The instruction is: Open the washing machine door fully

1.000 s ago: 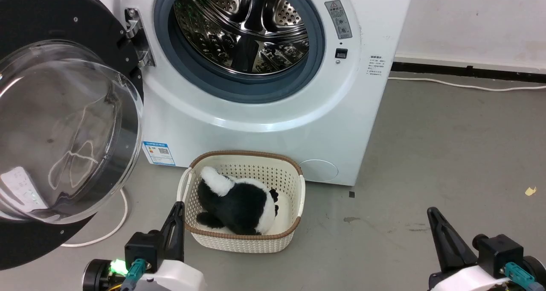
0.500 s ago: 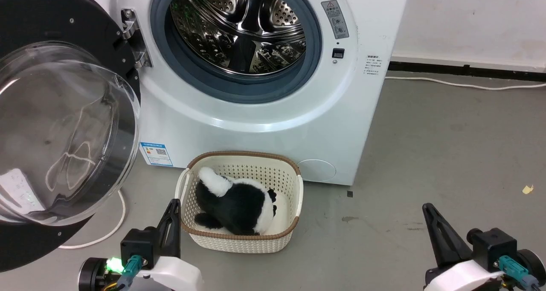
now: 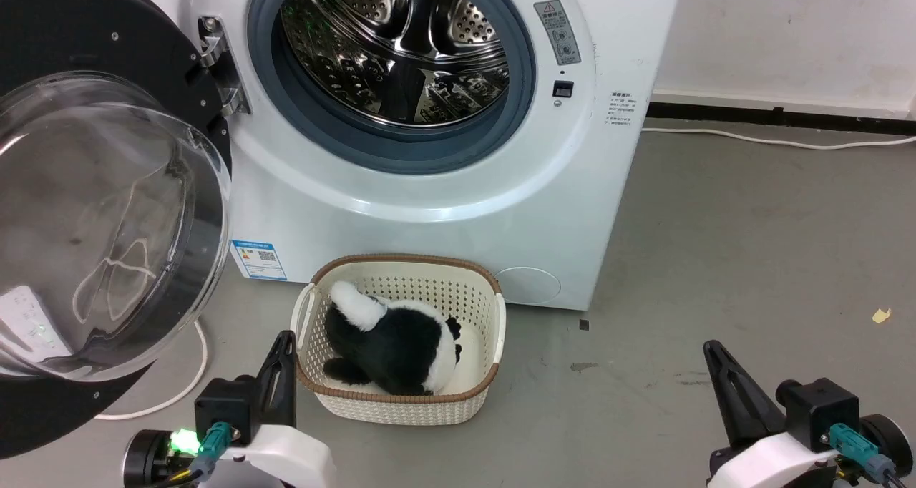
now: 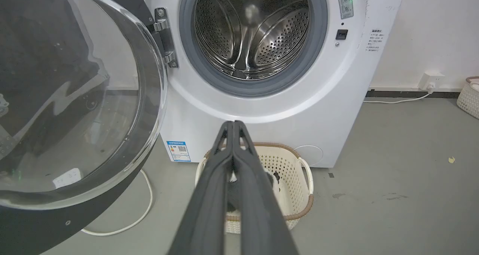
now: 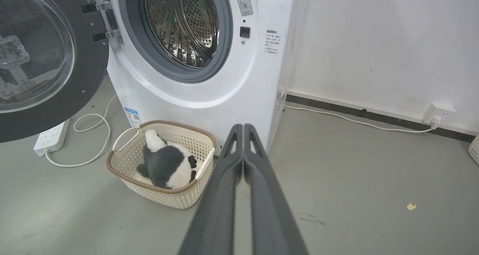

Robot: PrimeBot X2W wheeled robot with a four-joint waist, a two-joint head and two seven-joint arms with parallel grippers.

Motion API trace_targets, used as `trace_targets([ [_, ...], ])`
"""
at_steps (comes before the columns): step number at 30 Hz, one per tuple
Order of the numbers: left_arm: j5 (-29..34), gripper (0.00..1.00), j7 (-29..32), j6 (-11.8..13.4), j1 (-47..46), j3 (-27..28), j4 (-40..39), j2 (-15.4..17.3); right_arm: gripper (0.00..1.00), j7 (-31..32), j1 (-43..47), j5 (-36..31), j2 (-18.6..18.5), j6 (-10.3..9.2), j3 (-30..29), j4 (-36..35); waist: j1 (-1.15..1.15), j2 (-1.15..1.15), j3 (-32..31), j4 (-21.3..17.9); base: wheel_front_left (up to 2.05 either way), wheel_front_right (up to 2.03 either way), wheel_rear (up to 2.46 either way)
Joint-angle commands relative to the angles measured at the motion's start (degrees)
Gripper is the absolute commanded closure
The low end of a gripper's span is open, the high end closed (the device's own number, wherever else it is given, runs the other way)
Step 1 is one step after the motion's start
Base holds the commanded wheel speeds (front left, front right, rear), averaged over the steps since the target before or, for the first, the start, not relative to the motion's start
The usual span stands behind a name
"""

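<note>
Barely anything changes over the last second: the whole head view drifts slightly left, so the camera moves, not the objects. The large round glossy black washing machine door with bulging clear glass centre (image 3: 107, 223) hangs swung wide, up and left of the left claw (image 3: 285, 346), untouched. Left claw pressed together, just left of the cream perforated plastic basket (image 3: 401, 406). Right claw (image 3: 713, 355) pressed together, well right, over grey concrete floor (image 3: 715, 223). Judgement: the door looks fully open and the task essentially done.

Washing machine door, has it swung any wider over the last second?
No. The washing machine door sits the same against its hinge and the machine front; the whole head view drifted left together, so the camera shifted, not the door.
</note>
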Motion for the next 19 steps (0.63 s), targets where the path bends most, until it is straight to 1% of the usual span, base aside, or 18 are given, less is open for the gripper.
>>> trace_targets([
  [1, 0.44, 1.00, 0.42, -0.20, 0.20, 0.36, -0.42, 0.04, 1.00, 0.42, -1.05, -0.25, 0.17, 0.04, 0.25, -0.50, 0.00, 0.00, 0.00, -0.05, 0.00, 0.00, 0.00],
  [19, 1.08, 1.00, 2.64, -0.47, 0.23, 1.72, -2.01, -0.18, 1.00, 2.66, -1.72, -1.01, 0.20, 0.04, 1.06, -1.21, 0.00, 0.00, -0.02, -0.59, 0.00, 0.00, 0.00],
])
